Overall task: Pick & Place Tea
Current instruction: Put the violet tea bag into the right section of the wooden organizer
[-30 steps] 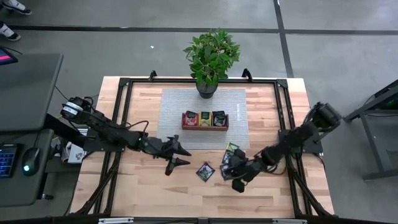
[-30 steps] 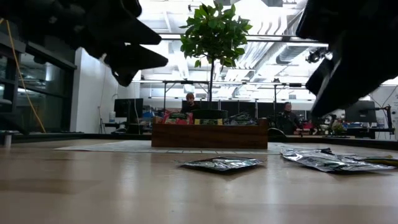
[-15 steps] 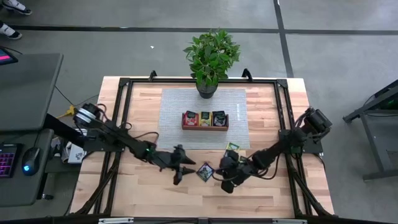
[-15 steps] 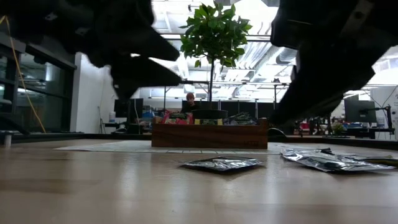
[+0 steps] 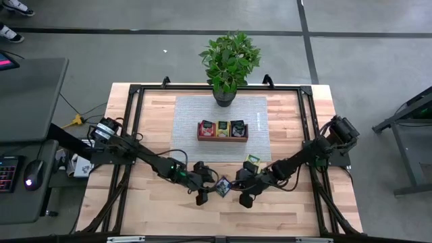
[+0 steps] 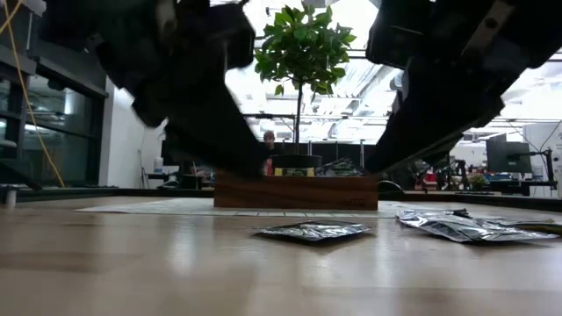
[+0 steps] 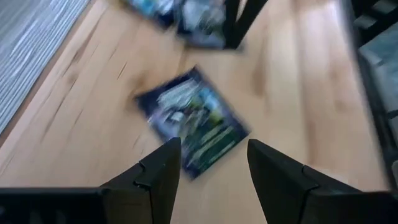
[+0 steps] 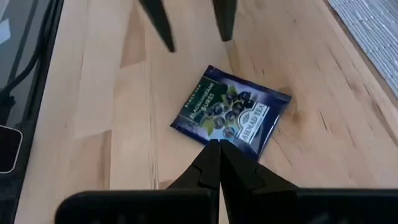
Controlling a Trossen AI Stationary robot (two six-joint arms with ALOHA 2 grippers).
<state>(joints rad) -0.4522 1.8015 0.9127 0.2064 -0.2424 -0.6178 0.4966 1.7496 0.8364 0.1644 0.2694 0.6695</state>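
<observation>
Near the table's front edge, between the two grippers, a dark blue tea sachet (image 8: pixel 231 115) lies flat on bare wood, clear of the grey mat (image 5: pixel 185 125). A few more sachets (image 5: pixel 251 162) lie just beside it toward the right arm; the wooden tray (image 5: pixel 222 138) on the mat, well apart, already holds some.

Left gripper (image 7: pixel 210 163) hovers just over the lone sachet, fingers spread, one edge of the packet showing in the gap between them. Right gripper (image 8: pixel 219 152) points at the same sachet from the opposite side, fingers pressed together with nothing between them.

Handling judgement: sachet looks very light, thin and foil-glossy, so likely slippery and prone to skate on the wood if nudged. Slightly crinkled and puffed in the low view (image 6: pixel 312 231), so an edge may stand proud enough to catch. Soft, not fragile. Best hold probably across one edge or a corner, fingers straddling it. Risk: the two grippers crowd one packet.
</observation>
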